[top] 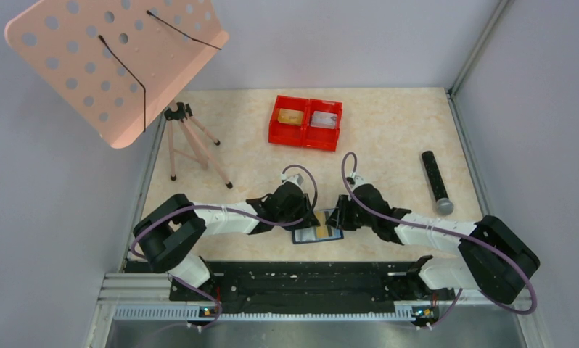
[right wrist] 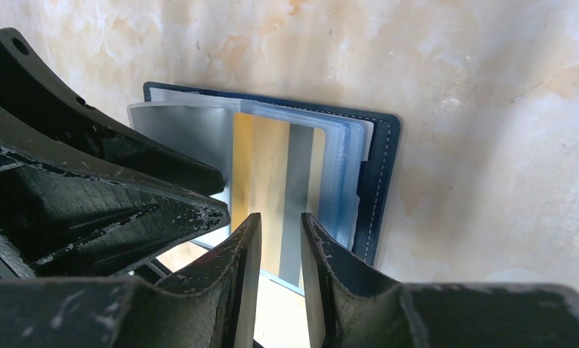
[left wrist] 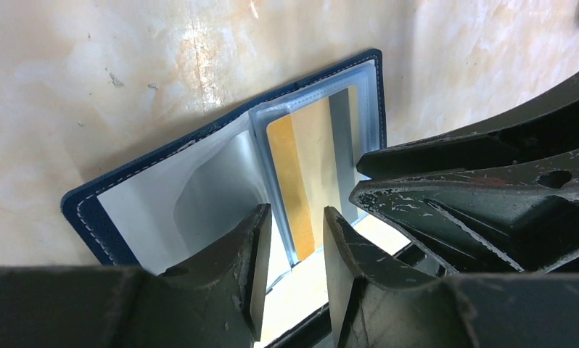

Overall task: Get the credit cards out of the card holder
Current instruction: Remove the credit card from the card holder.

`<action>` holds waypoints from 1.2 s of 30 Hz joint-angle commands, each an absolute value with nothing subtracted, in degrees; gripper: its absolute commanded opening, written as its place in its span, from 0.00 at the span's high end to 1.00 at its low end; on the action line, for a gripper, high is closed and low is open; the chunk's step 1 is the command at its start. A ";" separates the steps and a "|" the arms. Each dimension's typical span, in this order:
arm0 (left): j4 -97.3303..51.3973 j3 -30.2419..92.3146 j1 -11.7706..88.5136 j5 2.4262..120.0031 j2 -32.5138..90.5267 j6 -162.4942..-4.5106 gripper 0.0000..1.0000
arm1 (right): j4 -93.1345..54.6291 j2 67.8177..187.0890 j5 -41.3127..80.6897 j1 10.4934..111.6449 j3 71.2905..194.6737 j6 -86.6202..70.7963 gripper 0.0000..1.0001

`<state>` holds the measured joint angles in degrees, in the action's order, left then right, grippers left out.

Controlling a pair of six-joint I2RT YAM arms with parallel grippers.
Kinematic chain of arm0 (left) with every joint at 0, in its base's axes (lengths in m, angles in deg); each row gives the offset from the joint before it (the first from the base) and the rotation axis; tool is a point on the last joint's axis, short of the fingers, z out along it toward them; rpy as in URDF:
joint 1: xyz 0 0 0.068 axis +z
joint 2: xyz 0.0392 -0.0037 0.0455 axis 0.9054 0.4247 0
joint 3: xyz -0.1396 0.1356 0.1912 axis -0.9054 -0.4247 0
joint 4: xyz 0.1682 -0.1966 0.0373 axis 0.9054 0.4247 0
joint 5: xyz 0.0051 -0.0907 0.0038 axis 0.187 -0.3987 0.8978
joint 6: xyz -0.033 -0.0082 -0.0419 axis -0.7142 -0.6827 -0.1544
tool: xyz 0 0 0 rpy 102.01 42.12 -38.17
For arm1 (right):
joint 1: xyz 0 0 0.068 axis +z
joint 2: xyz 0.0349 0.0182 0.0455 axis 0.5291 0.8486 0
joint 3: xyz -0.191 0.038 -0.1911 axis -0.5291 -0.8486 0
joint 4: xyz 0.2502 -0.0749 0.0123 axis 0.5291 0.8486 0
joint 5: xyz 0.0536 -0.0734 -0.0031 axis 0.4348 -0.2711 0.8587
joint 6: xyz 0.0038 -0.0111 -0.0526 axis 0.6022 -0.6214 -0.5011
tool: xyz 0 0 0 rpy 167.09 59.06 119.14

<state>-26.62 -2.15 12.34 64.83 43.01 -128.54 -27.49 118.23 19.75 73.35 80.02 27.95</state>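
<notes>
The card holder [top: 318, 233] lies open on the table between my two grippers, navy cover down, clear sleeves up. In the left wrist view a gold-tan credit card [left wrist: 308, 167] sits in the sleeve on the card holder's [left wrist: 163, 196] right half. My left gripper [left wrist: 297, 232] hangs open over that sleeve's near edge, nothing between its fingers. My right gripper [right wrist: 281, 228] stands over the same credit card [right wrist: 272, 174], jaws a narrow gap apart, empty. In the top view the left gripper [top: 306, 215] and right gripper [top: 342, 215] face each other across the wallet.
A red twin-compartment tray [top: 305, 136] at the back holds a gold-tan card [top: 292, 117] and a silver-grey card [top: 324, 119]. A black cylinder [top: 435, 180] lies at the right. A tripod [top: 192, 141] carrying a pink perforated board [top: 112, 58] stands at the left.
</notes>
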 commanded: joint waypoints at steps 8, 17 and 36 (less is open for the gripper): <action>-31.05 -3.77 12.50 66.21 42.36 -128.79 0.62 | -27.92 118.51 17.80 72.82 77.86 29.02 0.75; -33.84 -5.52 12.49 65.89 43.49 -130.64 0.63 | -28.15 116.85 17.40 72.82 76.60 29.90 0.76; -40.73 -7.29 12.49 61.00 43.93 -134.22 0.74 | -29.87 117.15 17.86 72.81 75.18 31.13 0.77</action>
